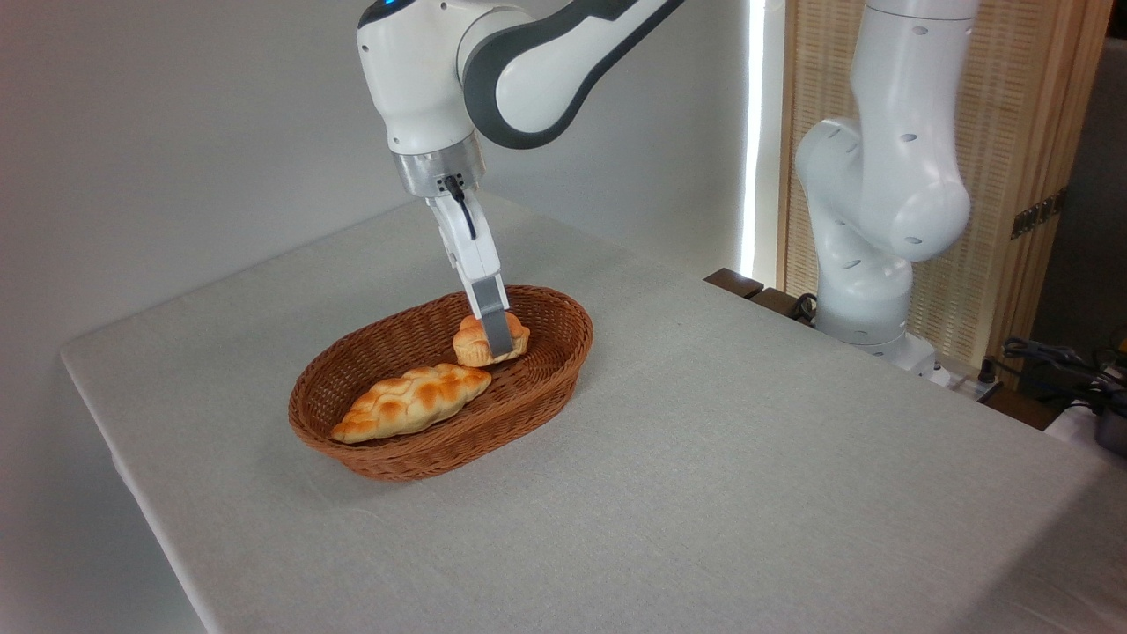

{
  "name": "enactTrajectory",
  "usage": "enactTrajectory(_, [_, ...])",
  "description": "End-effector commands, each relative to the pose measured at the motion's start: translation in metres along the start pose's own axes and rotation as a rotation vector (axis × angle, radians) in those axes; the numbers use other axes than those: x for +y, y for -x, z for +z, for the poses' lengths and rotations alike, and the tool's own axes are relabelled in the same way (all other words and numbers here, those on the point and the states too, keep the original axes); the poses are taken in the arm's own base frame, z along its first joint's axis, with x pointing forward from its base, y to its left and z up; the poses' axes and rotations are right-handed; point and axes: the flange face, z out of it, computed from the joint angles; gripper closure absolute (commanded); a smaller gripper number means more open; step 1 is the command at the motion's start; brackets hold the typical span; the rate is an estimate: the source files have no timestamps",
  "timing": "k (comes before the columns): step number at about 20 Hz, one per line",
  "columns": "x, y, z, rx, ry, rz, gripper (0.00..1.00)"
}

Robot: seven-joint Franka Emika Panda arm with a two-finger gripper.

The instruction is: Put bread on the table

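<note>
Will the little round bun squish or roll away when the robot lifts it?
The bun looks glossy and firm, so it probably won't squish much. Its ridged sides should give the gripper some hold. If dropped, its flat base likely stops rolling, and the basket wall would catch it.

One fixed view, high off the table's (704, 458) near corner; looking down and across it at middling range; wicker basket (537, 387) left of centre, wall behind.

The jaws straddle the bread (482, 342) inside the wicker basket (546, 387), one grey finger (498, 333) across its near side. A braided loaf (412, 401) lies lower left of the jaws. The basket sits on the tabletop (748, 458).
</note>
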Motion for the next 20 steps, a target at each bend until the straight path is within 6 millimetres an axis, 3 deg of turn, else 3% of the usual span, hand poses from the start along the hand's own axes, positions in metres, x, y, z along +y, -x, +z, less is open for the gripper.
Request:
enactTrajectory(1, [-0.003, 0.004, -0.007, 0.023, -0.02, 0.007, 0.46])
enactTrajectory(13, [-0.007, 0.008, -0.012, 0.017, -0.041, 0.002, 0.46])
enactTrajectory(20, [-0.015, 0.01, -0.037, 0.026, -0.057, -0.015, 0.46])
